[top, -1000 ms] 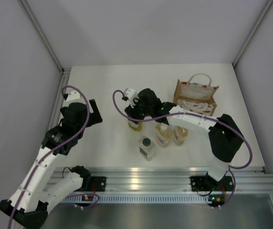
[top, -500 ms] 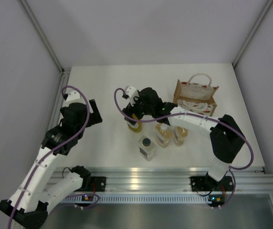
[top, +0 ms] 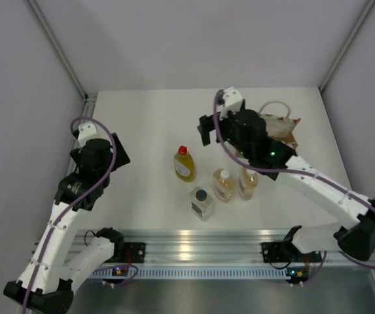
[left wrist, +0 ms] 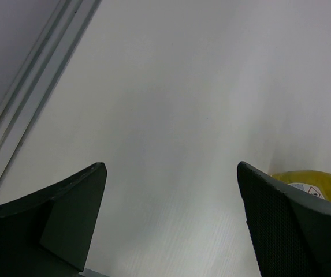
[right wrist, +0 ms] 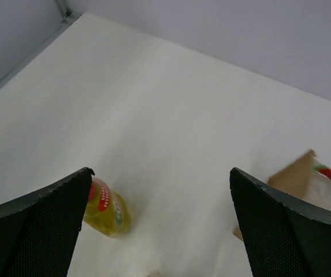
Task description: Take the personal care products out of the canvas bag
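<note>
Seemingly all out: yellow bottle point(top: 184, 163), two amber bottles point(top: 224, 184) and square clear bottle point(top: 201, 203) standing grouped mid-table, near but apart from the canvas bag point(top: 285, 129) at far right. Keep the right gripper point(right wrist: 160, 173), spread wide and empty, high above bottles and bag while checking the bag's hidden interior; leave the left gripper point(left wrist: 171, 166), likewise spread and empty, aside. Smooth white tabletop point(top: 141, 118), aluminium rail point(top: 239, 242) along the near edge, plain pale walls point(top: 207, 39) around.
</note>
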Tool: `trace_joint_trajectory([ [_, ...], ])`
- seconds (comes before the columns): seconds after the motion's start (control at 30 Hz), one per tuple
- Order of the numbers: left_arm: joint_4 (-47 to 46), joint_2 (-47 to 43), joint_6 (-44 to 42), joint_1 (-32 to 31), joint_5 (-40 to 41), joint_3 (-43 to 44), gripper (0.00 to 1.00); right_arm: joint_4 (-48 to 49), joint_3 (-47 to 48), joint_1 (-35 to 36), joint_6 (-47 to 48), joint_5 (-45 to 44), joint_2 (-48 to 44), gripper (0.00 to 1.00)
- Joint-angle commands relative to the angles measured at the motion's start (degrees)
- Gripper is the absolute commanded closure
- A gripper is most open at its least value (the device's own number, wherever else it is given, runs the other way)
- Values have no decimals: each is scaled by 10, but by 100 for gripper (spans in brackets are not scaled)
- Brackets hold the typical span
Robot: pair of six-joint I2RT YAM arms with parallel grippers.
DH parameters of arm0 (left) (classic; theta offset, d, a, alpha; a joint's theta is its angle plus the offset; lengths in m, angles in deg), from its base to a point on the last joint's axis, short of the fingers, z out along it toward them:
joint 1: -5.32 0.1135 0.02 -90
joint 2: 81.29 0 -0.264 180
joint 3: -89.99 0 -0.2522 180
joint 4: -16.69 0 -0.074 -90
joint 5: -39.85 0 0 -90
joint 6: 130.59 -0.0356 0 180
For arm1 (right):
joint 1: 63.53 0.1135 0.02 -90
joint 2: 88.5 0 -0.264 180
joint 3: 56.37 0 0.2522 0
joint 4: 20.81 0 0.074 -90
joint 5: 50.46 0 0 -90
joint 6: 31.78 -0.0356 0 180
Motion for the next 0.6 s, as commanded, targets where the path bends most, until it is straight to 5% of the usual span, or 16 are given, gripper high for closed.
trace_joint_trajectory([
  [0.0,-7,-13,5,21,28,-5,1,-87,-31,-33,-110,-155,-113,1],
  [0.3,-16,-37,-18,21,29,-21,2,-196,-142,-94,-138,-264,-279,0],
  [0.57,-16,-78,-42,21,14,-40,2,-221,-216,-95,-134,-256,-383,0],
])
